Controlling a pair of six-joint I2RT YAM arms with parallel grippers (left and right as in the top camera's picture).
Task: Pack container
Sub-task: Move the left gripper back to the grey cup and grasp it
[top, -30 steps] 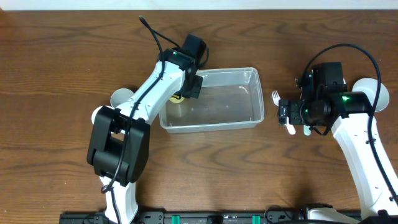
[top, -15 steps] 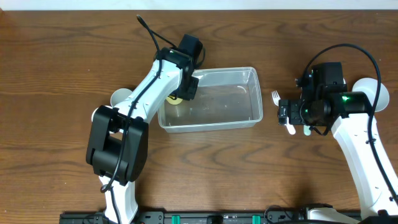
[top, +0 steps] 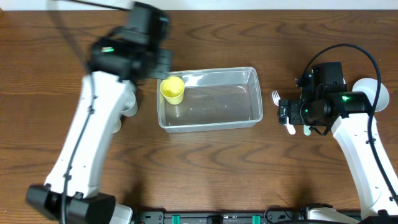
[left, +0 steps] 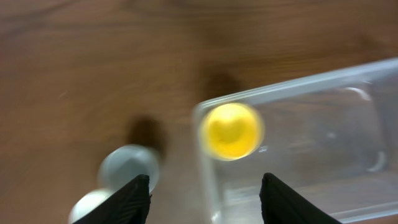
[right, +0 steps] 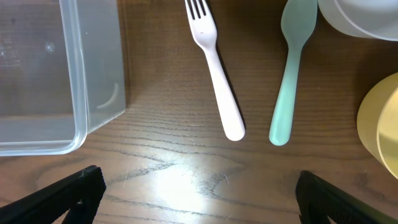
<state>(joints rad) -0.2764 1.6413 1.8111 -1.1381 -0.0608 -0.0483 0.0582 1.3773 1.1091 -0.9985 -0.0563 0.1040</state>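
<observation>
From overhead, the container (top: 211, 126) sits mid-tabletop with a yellow cup (top: 173, 89) inside its left end, and the left hand (top: 163, 64) shows blurred beside that end. Left wrist: hand spread, empty, over the cup. Right wrist: right hand (right: 214, 199) spread, empty, near fork (right: 214, 74) and spoon (right: 291, 74).

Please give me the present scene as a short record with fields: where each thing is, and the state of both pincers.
container: clear tub, mid-table
cup: yellow, inside the container at its left end, mouth up
left pincer: open, empty, above the cup
right pincer: open, empty, above fork and spoon handles
fork: white, on the table right of the container
spoon: pale green, beside the fork, not touching
</observation>
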